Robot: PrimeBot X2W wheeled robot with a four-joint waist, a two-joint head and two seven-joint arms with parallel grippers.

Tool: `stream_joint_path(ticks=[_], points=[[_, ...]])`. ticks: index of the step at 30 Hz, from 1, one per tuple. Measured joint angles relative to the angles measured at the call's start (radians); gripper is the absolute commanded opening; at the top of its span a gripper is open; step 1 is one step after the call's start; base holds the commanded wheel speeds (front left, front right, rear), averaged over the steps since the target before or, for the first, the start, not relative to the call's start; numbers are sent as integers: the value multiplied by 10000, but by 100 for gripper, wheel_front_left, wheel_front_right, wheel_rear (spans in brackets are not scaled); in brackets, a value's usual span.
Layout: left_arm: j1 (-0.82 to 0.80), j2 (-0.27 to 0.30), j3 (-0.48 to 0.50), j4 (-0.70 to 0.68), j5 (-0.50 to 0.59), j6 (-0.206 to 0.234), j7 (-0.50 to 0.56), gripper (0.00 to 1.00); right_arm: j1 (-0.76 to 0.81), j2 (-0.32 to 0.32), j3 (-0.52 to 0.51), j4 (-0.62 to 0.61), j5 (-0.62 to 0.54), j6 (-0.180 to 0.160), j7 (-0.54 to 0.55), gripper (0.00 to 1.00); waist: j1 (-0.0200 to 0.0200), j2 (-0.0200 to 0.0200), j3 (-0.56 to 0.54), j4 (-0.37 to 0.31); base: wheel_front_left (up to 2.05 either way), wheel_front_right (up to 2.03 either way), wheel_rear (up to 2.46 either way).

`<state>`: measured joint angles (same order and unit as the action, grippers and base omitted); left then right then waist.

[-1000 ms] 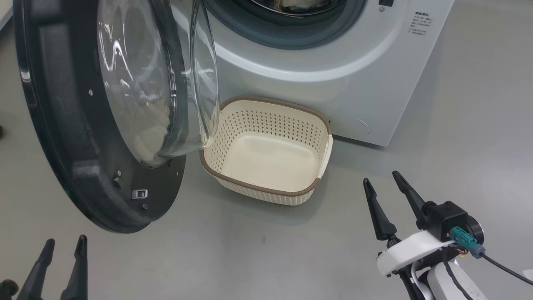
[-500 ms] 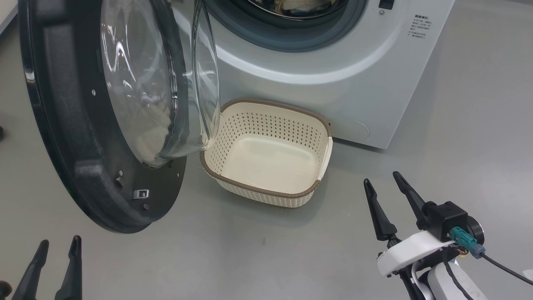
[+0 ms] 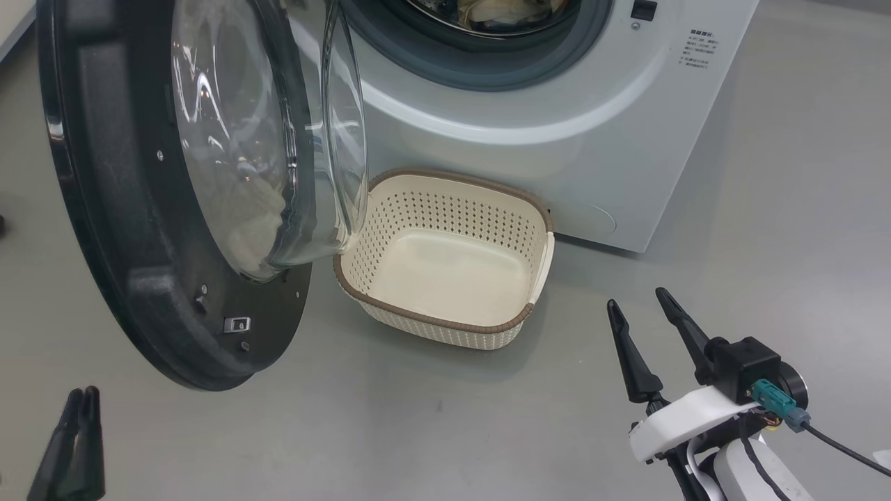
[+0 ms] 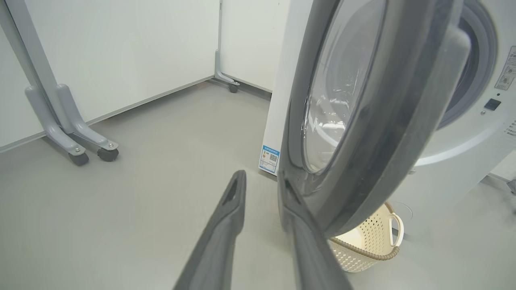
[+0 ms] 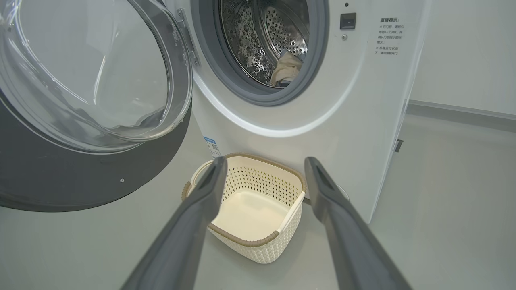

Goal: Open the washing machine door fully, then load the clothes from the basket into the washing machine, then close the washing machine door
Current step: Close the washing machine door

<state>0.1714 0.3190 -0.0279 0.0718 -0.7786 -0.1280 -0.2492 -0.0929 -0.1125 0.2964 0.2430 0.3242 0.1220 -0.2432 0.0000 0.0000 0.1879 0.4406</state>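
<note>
The left claw was open a little, near the washing machine door. The right claw was wide, empty.

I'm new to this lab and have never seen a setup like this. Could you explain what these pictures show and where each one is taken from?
This is a wheeled robot with two arms, each ending in a gripper with two long dark fingers. One picture is from a camera on its head, looking down; the other two are from wrist cameras, looking along each gripper's fingers. Ahead stands a white front-loading washing machine, its round door swung open. On the grey floor before it sits a cream perforated basket, empty. Cream fabric, the clothes, lies inside the steel drum. The right gripper is open; the left gripper has its fingers closer together in the head view. Neither holds anything.
</note>
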Motion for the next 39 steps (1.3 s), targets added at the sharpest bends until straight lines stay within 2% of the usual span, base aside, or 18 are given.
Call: stream_joint_path(ticks=[8,13,19,27,39], points=[[-449,-255,372,-171,-1179,0,-2,0,0,12,12,6,0,0,0,100,0,0,-7,-17,0,0,0],[-749,-506,546,-272,-2788,0,-31,0,0,17,17,6,0,0,-2,100,0,0,3,-45,0,0,0],[-1077,-472,604,-383,-4915,0,31,0,0,21,19,6,4,0,-2,100,0,0,37,-102,0,0,0],[-1847,-420,1216,-464,-7267,0,790,0,-1,23,17,2,13,0,-2,100,0,0,129,-169,0,0,0],[-2265,-725,1390,-138,-10713,0,3210,0,-9,29,19,2,19,0,-2,100,0,0,280,-323,0,0,0]])
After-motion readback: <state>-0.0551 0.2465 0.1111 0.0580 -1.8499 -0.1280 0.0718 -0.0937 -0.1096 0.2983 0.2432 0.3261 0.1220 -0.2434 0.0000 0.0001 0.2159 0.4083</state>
